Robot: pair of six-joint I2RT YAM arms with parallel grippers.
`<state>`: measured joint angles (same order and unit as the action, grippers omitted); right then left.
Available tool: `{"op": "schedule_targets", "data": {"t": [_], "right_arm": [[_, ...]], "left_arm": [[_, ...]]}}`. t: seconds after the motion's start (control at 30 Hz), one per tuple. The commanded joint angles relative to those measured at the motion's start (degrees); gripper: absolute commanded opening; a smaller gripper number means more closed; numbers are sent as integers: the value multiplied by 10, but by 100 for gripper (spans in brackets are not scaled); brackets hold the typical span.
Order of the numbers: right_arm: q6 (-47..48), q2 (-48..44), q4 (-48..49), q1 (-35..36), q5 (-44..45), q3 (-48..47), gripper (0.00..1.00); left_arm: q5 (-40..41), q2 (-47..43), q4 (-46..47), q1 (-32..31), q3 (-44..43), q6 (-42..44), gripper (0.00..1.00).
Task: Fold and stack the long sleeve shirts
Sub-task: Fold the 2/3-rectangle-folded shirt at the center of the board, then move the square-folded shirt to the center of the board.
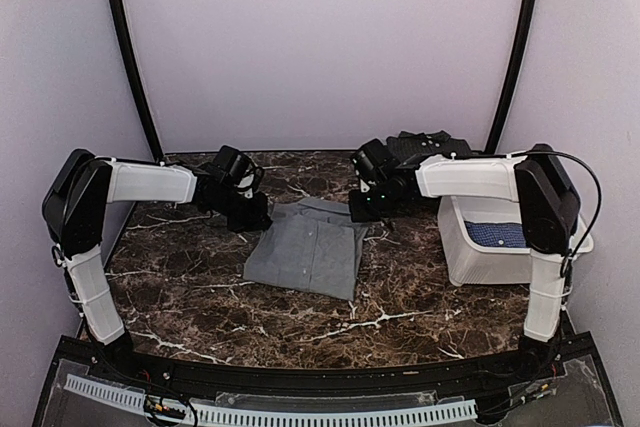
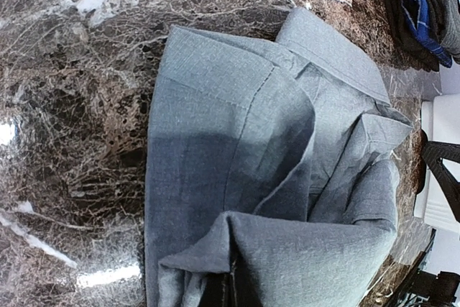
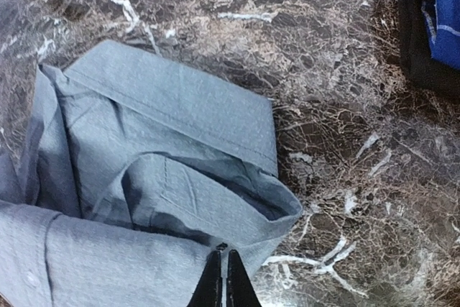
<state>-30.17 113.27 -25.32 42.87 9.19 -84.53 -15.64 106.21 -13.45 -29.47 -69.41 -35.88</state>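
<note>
Between the closed jaws of my left gripper (image 2: 231, 287) I hold a fold of the grey shirt (image 2: 237, 141), while my right gripper (image 3: 223, 280) sits closed, tips at its edge.

soft, even light coming down from overhead, walls (image 1: 320, 47) glowing pale lilac. polished marble table (image 2: 72, 141) throwing back white glare patches in the left wrist view. a dark shadow band lying across the grey shirt (image 2: 237, 149). both wrist views reading sharp mid-frame, softening and bending toward the corners.
</note>
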Motion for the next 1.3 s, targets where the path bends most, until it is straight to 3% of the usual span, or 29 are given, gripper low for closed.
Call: {"op": "schedule_targets", "data": {"t": [0.0,0.23,0.53,0.73,0.87,1.27], "right_arm": [[1,-11,-16,1,19,14,0],[5,11,2,-5,6,20,0],[30,107,-5,-24,-15,-77,0],[40,141,-2,-28,-30,-97,15],[50,153,10,-27,-63,-88,21],[57,79,11,7,-70,-32,26]], "left_arm": [[-7,-15,-8,-1,-8,12,0],[-10,-14,-5,-1,-9,11,0],[-10,-10,-6,-1,-13,10,0],[-8,-15,-4,-3,-2,5,0],[-2,-32,11,-6,40,-13,0],[33,-146,15,-42,153,-78,0]]}}
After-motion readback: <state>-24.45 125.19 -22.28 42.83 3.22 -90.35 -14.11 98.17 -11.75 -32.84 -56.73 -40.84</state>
